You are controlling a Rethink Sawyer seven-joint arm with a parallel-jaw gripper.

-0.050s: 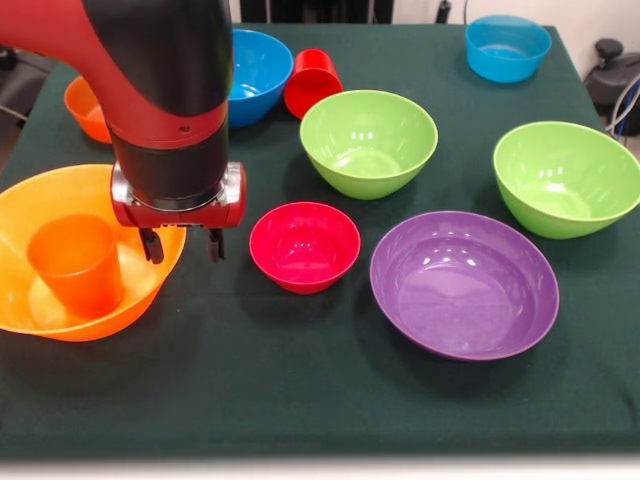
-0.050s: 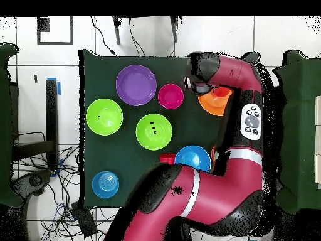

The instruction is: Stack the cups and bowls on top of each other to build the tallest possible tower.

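An orange cup (image 1: 78, 262) stands upright inside the big orange bowl (image 1: 20, 215) at the left. My gripper (image 1: 182, 245) hangs open and empty just past that bowl's right rim, between it and the small crimson bowl (image 1: 304, 245), which sits on the cloth. A red cup (image 1: 312, 82) rests at the back beside a blue bowl (image 1: 255, 70). Further right are two lime green bowls (image 1: 368, 140) (image 1: 566, 175) and the wide purple bowl (image 1: 463, 285). Overhead, the arm covers the gripper and part of the big orange bowl (image 2: 213, 103), with the crimson bowl (image 2: 170, 96) next to it.
A second blue bowl (image 1: 507, 47) sits at the back right corner. A small orange bowl (image 1: 85, 108) shows partly behind the arm at the back left. Dark green cloth (image 1: 300, 380) covers the table, and cables lie on the floor beside it (image 2: 56, 169).
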